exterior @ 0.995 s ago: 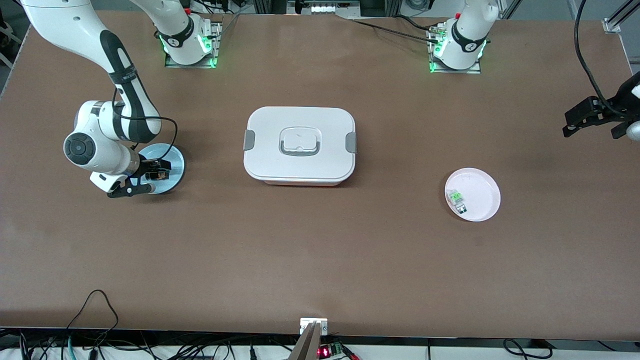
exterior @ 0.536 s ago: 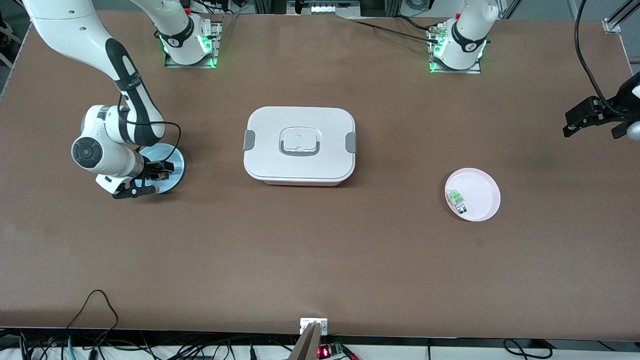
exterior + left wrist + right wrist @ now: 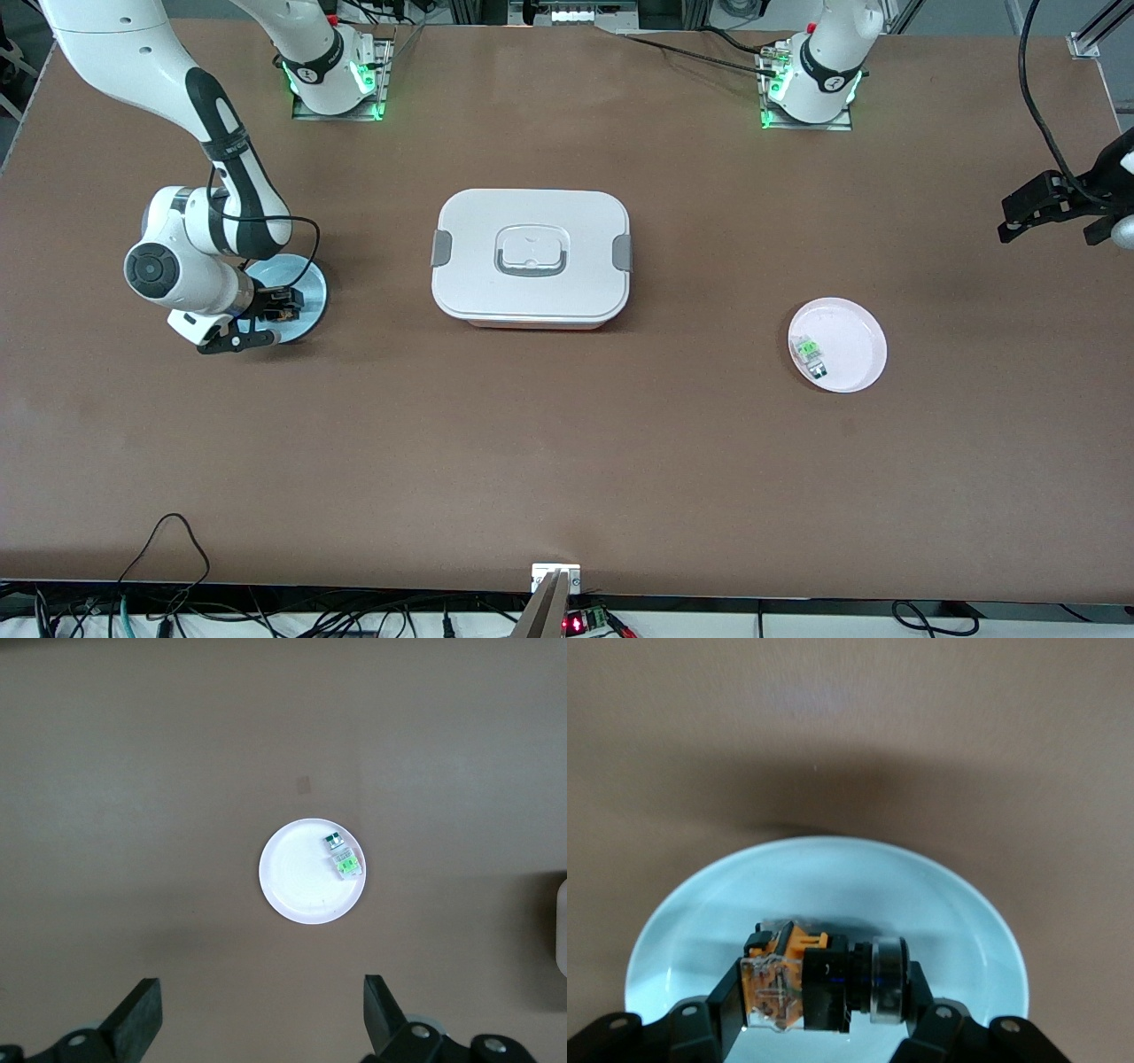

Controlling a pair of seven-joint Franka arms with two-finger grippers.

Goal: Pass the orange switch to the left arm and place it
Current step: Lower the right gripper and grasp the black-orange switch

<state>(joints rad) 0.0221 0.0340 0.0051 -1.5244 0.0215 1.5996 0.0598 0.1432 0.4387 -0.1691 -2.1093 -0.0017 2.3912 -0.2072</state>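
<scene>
The orange switch (image 3: 819,979), an orange and clear block with a black body and a round black end, lies sideways over a light blue plate (image 3: 833,877). My right gripper (image 3: 824,997) is shut on it, one finger on the block and the other on the round end. In the front view the right gripper (image 3: 282,306) and the switch (image 3: 285,301) are low over the blue plate (image 3: 310,306) at the right arm's end of the table. My left gripper (image 3: 1032,213) hangs open and empty in the air at the left arm's end, its jaws wide apart in the left wrist view (image 3: 263,1019).
The white lidded box (image 3: 530,257) stands mid-table between the two plates; its edge shows in the left wrist view (image 3: 560,921). A white plate (image 3: 850,341) with a small green-and-clear component (image 3: 808,352) lies toward the left arm's end and shows in the left wrist view (image 3: 301,886).
The right arm's wrist shifted slightly toward the box and settled, with its gripper staying at the blue plate. The left arm has not moved.
</scene>
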